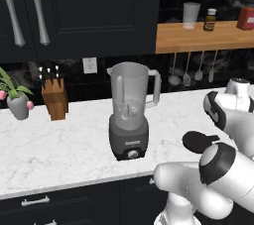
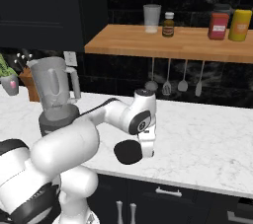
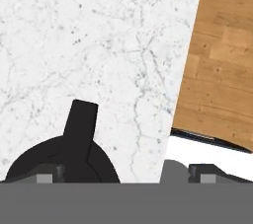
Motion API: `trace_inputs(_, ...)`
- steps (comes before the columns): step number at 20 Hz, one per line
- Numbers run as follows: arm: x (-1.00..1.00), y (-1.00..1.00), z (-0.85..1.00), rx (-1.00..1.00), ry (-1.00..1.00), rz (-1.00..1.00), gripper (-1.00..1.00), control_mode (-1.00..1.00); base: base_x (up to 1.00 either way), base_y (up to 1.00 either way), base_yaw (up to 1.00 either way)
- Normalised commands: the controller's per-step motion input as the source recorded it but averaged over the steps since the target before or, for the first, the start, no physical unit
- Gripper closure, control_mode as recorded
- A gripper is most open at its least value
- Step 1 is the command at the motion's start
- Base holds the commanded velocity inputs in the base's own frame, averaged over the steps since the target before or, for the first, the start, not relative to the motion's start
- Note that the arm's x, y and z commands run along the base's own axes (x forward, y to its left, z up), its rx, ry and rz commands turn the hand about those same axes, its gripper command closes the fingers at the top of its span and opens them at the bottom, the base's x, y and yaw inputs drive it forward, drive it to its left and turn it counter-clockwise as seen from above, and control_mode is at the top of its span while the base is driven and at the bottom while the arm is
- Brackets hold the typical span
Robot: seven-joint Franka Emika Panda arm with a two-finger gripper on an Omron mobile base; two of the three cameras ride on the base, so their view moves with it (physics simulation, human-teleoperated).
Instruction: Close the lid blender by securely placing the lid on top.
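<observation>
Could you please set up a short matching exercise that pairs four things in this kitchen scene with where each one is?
Things:
1. blender
2. lid
3. knife block
4. clear cup

Places:
A. on the wooden shelf
B. on the marble counter, jar mouth open
C. lying near the gripper, out at the counter's front edge
D. against the back wall, left of the blender in the left base view

Pairs: 1-B, 2-C, 3-D, 4-A

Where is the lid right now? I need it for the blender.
The lid lies on the marble counter, near its front edge, right of the open blender in both base views.
</observation>
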Motion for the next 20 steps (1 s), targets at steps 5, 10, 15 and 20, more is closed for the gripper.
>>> trace_inputs(5, 0.15, 0.00, -0.35, 0.00, 0.00, 0.00, -1.00, -1.00, 0.00, 0.00, 0.00)
trace_inputs(10, 0.19, 0.00, -0.27, 0.00, 0.00, 0.00, -1.00, -1.00, 0.00, 0.00, 0.00)
trace_inputs(15, 0.22, 0.00, -0.20, 0.01, 0.00, 0.00, -1.00, -1.00, 0.00, 0.00, 0.00)
trace_inputs(20, 0.20, 0.00, -0.17, 0.03, 0.00, 0.00, -1.00, -1.00, 0.00, 0.00, 0.00)
